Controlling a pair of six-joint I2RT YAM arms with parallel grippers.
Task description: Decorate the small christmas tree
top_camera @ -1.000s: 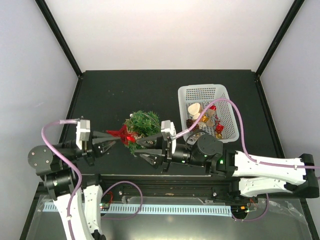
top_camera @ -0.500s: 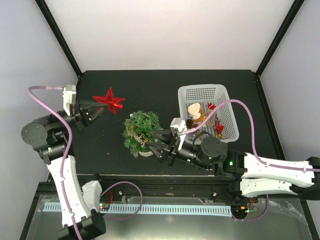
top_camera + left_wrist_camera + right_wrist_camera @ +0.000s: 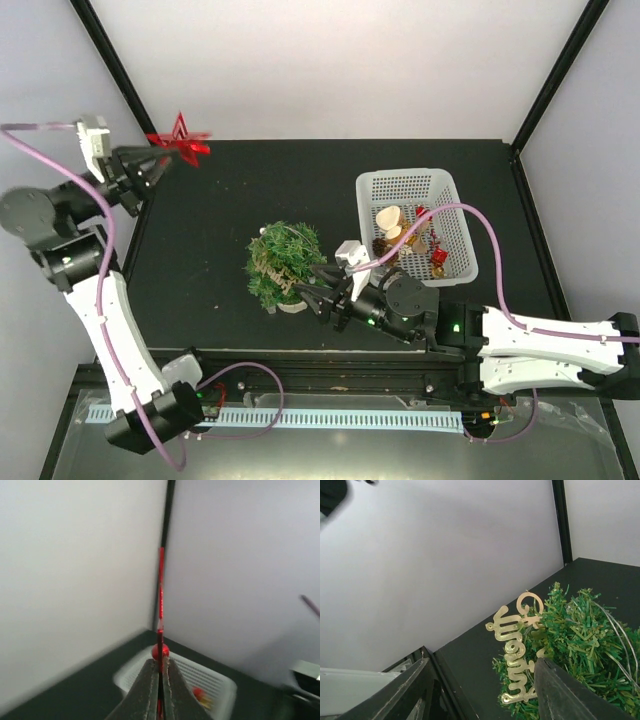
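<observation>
We note the left gripper (image 3: 160,157) pinching a red star (image 3: 181,141) above the table (image 3: 225,195) far-left edge; the right gripper (image 3: 319,290) jaws stand spread beside the bushy green small christmas tree (image 3: 283,260).

2 white-black arms (image 3: 540,340), mauve cables (image 3: 445,208)

Left wrist view: white basket (image 3: 200,677) blurred, contents unreadable; red star (image 3: 161,595) lower end hidden inside left end effector (image 3: 160,666). Right wrist view: small christmas tree (image 3: 580,645) cropped right and bottom; gold script ornament (image 3: 517,652) partly buried in branches.
</observation>
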